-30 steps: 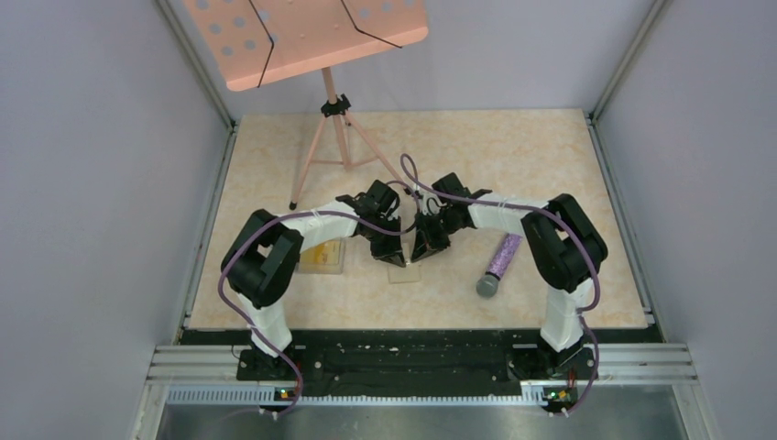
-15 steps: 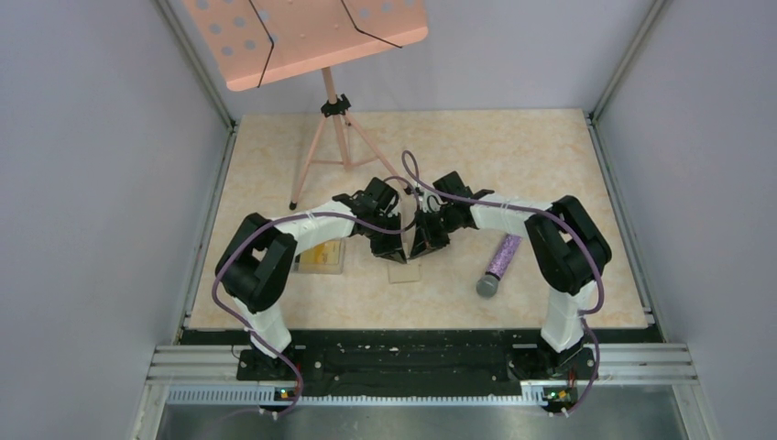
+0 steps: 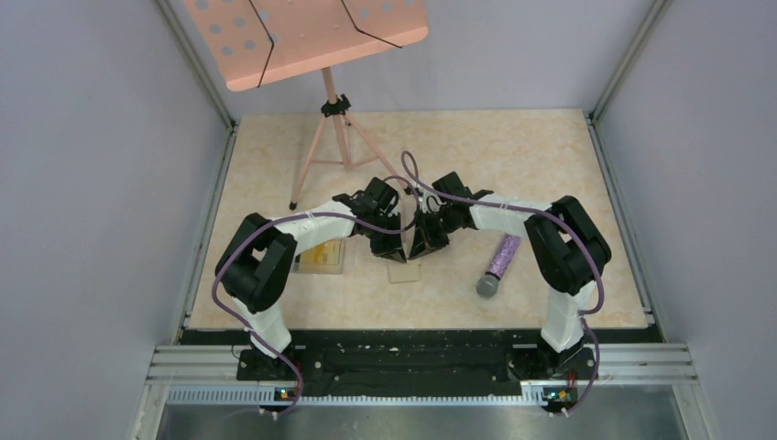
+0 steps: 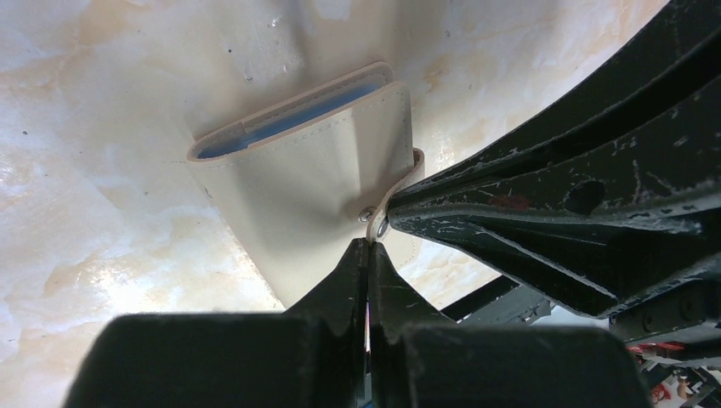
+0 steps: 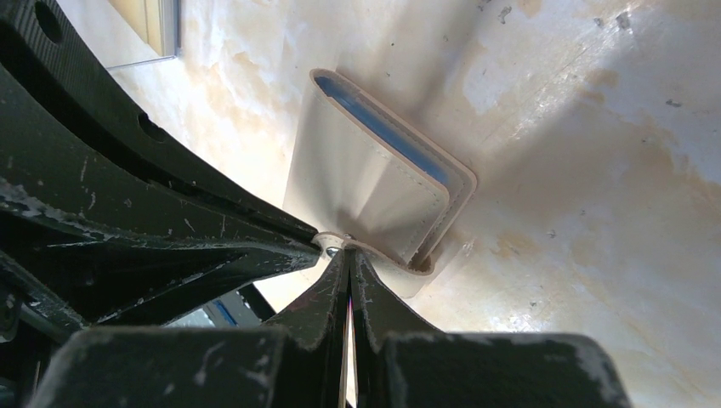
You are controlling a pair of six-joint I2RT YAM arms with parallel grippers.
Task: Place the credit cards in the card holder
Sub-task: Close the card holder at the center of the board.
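Observation:
The tan card holder (image 4: 315, 187) lies folded on the table, its light blue inside showing at the open edge; it also shows in the right wrist view (image 5: 366, 187) and in the top view (image 3: 405, 272). My left gripper (image 4: 367, 244) and right gripper (image 5: 348, 252) meet tip to tip at its snap tab (image 4: 393, 183), both shut, each pinching the tab's end. In the top view the left gripper (image 3: 394, 258) and right gripper (image 3: 415, 256) sit over the holder. A gold-yellow credit card (image 3: 321, 256) lies in a clear box; the other cards are hidden.
The clear plastic box (image 5: 157, 30) sits left of the holder, under my left forearm. A purple glitter microphone (image 3: 499, 263) lies to the right. A pink music stand (image 3: 332, 119) stands at the back left. Walls close in on both sides.
My left arm's elbow has shifted slightly left. Both grippers stay together at the card holder's tab.

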